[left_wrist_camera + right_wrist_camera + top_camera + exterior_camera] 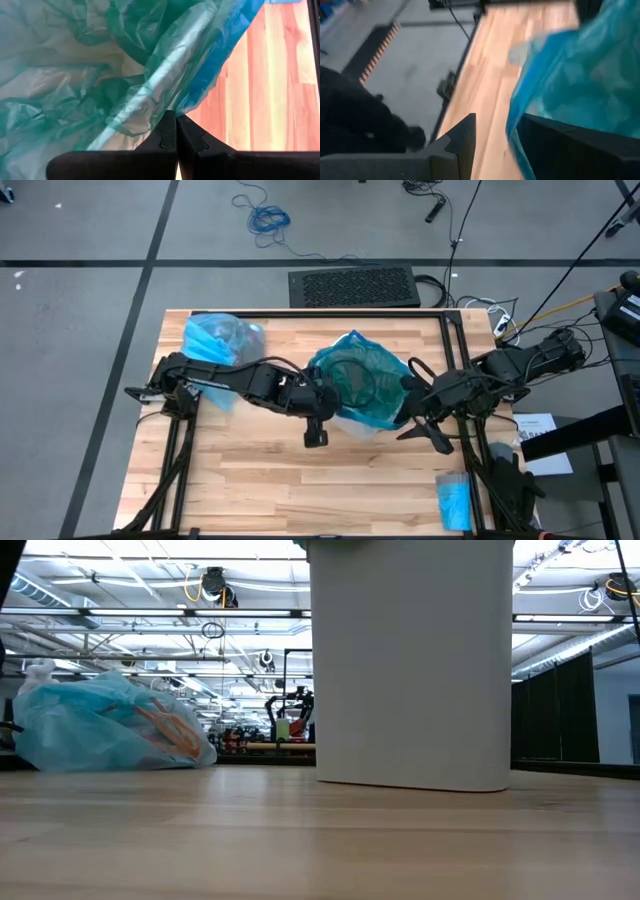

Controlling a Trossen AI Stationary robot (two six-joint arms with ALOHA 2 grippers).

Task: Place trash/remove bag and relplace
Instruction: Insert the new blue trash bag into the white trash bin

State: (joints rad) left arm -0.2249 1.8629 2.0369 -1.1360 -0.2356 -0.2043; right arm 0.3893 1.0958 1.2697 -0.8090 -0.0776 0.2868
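Nearest the low camera stands the white bin (410, 670), upright at the middle of the table (250, 480), with bare wood all along the front edge. A teal-to-blue liner (355, 380) is draped in its mouth and bulges over the rim. Nothing can be made out inside it.

On the bin's left side, the left gripper (176, 131) has its fingers pressed together, the liner's film reaching right down to their tips. Whether the film is pinched cannot be told. On the bin's right side, the right gripper (495, 120) is narrowly parted, a blue fold of the liner hanging between its fingers without being clamped.

At the back left corner lies the pale blue bag (222, 340), tied, slumped on its side, well apart from the bin, with brown and orange showing through its film. Near the front right edge lies a small blue roll (453, 500).
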